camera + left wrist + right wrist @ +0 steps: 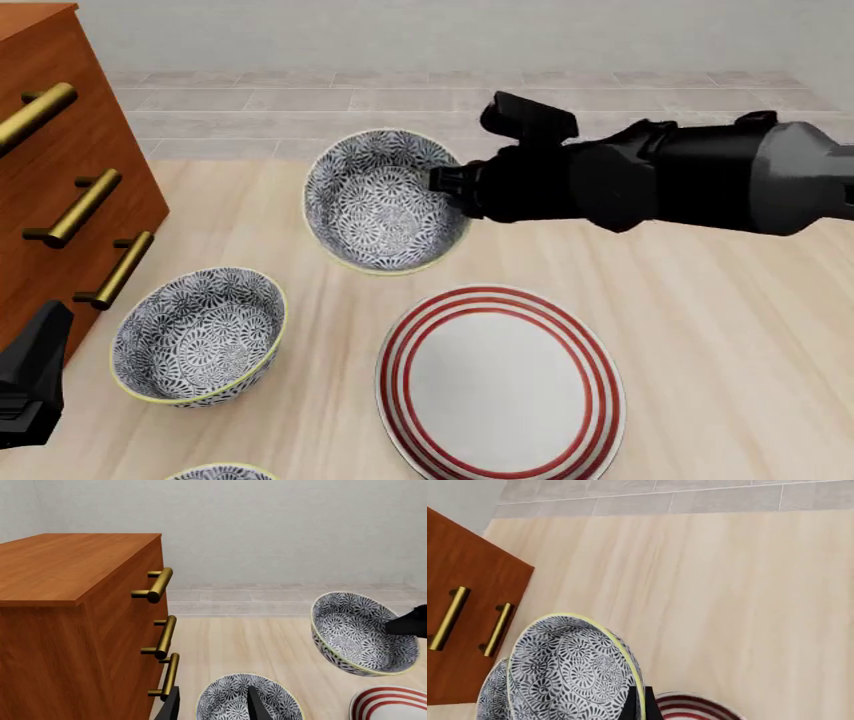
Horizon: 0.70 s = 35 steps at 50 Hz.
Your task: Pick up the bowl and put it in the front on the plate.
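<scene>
We find the bowl (380, 205) lifted clear of the surface (694, 330) and tilted, its patterned inside turned toward the front camera. The right gripper (451, 188) grasps it by the rim on the bowl's right side, jaws clenched on that edge; the right wrist view confirms this, showing the bowl (570, 672) held on edge directly at the fingers (638, 707). The left wrist view likewise shows the bowl (360, 632) in the air with the dark right gripper (407, 622) on its rim.

The plate (501, 385) lies flat on the surface, nearer the camera and slightly to the right of the held bowl. The bowl is above the surface behind the plate's far rim, not touching it.

A second bowl (200, 335) of like pattern stands upright on the surface to the left of the plate, apart from it. The rim of a third bowl (220, 470) shows at the bottom edge of the front view.

The left gripper (212, 707) hangs to the left of the second bowl (248, 700); its two fingers stand apart with nothing between them, so we record the jaws as released. In the front view only part of the left arm (34, 375) shows at the lower left.

A wooden drawer cabinet (54, 170) with brass handles (74, 208) stands at the left.
</scene>
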Motion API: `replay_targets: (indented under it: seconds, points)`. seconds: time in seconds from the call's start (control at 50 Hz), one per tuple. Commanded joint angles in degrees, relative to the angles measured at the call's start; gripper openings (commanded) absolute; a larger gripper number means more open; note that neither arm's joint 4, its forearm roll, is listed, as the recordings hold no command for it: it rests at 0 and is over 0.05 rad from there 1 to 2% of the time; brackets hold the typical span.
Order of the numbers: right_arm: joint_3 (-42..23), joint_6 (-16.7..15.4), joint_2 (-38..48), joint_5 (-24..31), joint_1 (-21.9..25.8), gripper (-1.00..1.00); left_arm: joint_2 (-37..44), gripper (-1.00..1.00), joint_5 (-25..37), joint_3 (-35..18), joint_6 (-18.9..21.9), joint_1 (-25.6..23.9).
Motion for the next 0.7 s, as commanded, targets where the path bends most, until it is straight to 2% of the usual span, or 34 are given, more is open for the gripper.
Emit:
replay_targets:
  seconds: [0.02, 0.7]
  points:
    - [7.3, 1.9, -6.9, -1.6, -1.0, -1.00, 0.0, 1.00, 0.0, 0.0, 0.0, 0.0]
    - [20.9, 4.7, -23.7, 2.8, -5.5, -1.00, 0.0, 1.00, 0.0, 0.0, 0.0, 0.0]
